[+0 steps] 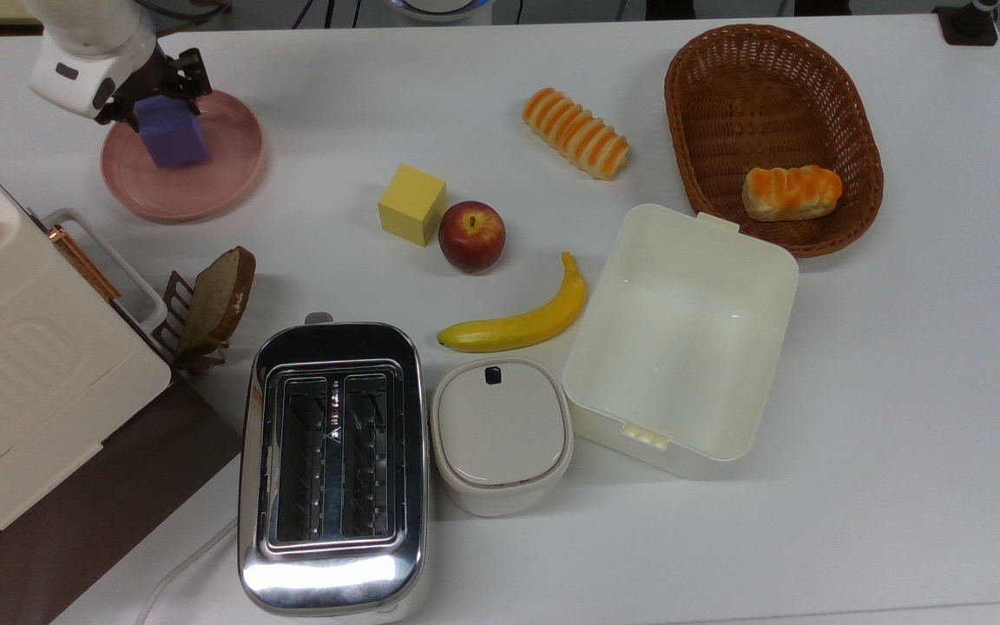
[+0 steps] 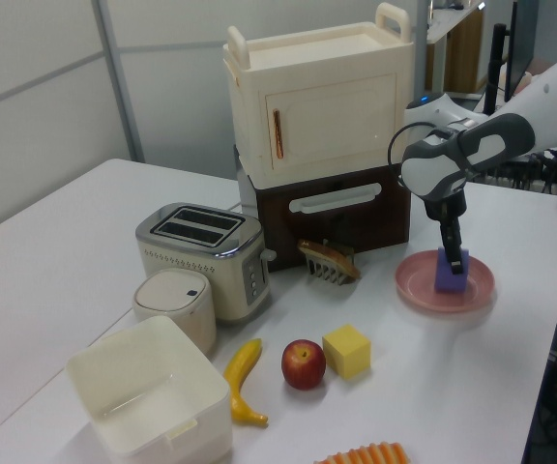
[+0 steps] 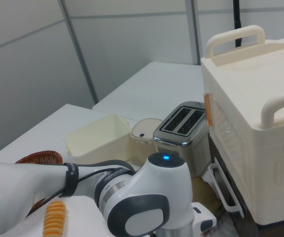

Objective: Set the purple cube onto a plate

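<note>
The purple cube [image 1: 174, 139] is over the middle of the pink plate [image 1: 215, 184] at the top view's upper left. My gripper [image 1: 157, 108] is opening around it from above with dark fingers on two opposite sides. In the left view the purple cube [image 2: 450, 275] sits low inside the plate [image 2: 420, 287], its bottom at or just above the plate's surface, and the gripper [image 2: 452, 257] comes down onto it from the white arm. Whether the cube touches the plate I cannot tell.
A yellow cube [image 1: 412, 205], apple [image 1: 471, 235] and banana [image 1: 517, 323] lie mid-table. A toaster [image 1: 332, 460], a lidded pot [image 1: 501, 434] and an open white box [image 1: 682, 338] stand nearer. A wicker basket [image 1: 773, 95] is far right. A cream cabinet [image 1: 14, 365] and bread rack [image 1: 205, 308] flank the plate.
</note>
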### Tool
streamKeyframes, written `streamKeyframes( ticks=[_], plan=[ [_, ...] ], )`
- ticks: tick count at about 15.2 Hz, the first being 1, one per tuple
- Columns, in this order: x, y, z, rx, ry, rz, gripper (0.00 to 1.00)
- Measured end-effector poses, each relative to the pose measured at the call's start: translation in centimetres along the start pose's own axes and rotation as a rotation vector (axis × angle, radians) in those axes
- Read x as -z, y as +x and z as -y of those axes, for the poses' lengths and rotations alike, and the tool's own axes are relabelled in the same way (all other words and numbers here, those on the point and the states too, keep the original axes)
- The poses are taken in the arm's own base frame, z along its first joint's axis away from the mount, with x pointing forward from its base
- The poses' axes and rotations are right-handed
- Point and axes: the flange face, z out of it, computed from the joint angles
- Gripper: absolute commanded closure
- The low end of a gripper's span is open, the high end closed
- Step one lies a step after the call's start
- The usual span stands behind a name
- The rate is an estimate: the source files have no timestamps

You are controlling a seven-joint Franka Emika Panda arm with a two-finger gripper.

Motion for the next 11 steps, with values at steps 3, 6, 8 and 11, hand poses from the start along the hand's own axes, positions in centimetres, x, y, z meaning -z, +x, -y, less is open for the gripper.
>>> streamKeyframes(
  ticks=[3, 6, 8, 11],
  plan=[
    [1.0, -0.2, -0.4, -0.021, -0.014, -0.015, 0.0],
    [4.2, 0.2, 0.4, -0.093, -0.023, -0.024, 0.0],
    [8.3, 1.3, 2.4, -0.126, -0.001, -0.007, 0.0],
    [15.2, 3.6, 6.3, -0.213, 0.038, -0.036, 0.0]
  ],
)
